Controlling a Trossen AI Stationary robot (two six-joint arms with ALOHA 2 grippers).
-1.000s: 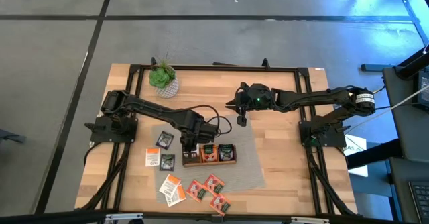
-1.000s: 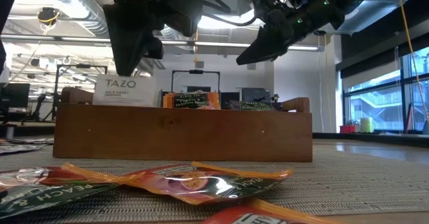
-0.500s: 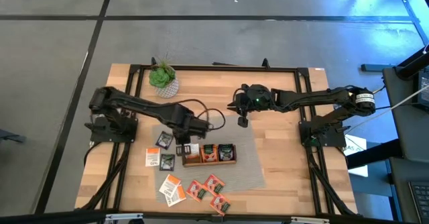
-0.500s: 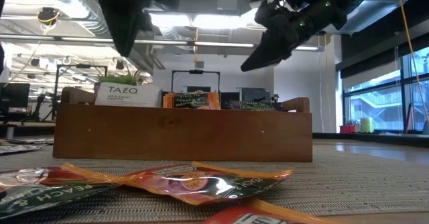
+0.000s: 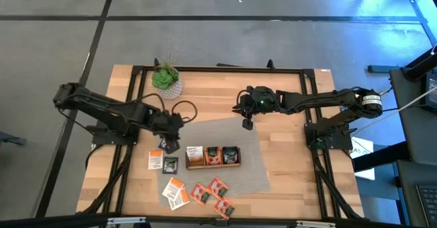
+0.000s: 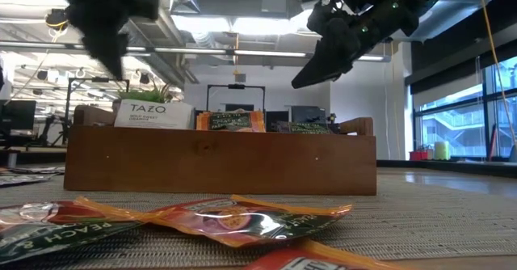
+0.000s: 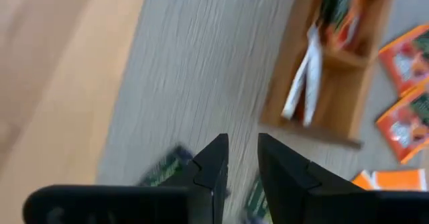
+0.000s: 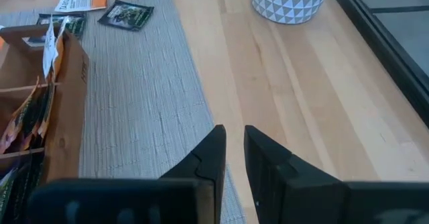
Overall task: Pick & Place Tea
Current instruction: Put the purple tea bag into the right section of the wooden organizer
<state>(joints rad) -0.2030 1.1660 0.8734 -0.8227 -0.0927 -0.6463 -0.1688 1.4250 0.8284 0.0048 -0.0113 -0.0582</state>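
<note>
we judge the job partly done: the wooden tray (image 5: pixel 213 157) on the grey mat (image 5: pixel 235 143) already holds sachets in all three compartments, a white pair (image 5: pixel 194 151) in the end nearest the left arm, orange ones (image 5: pixel 213 153) in the middle and dark ones (image 5: pixel 230 153) at the far end, though we cannot count how many stand in each. what is left lies loose on the table: we count two dark sachets (image 5: pixel 168 143) beside the tray's left end, one of them under the left gripper (image 5: pixel 170 145), a white-and-orange sachet (image 5: pixel 156 160) next to them, two more white-and-orange ones (image 5: pixel 175 192) nearer the front edge, and a cluster of red sachets (image 5: pixel 213 193) in front of the tray, three, overlapping. the left gripper hangs over the dark sachets with its fingers (image 7: pixel 216 163) a narrow gap apart and nothing between them. the right gripper (image 5: pixel 246 123) waits over the far side of the mat, empty, its fingers (image 8: pixel 212 157) likewise a narrow gap apart. one potted plant (image 5: pixel 166 80) stands at the back of the table, well apart from the tea
</note>
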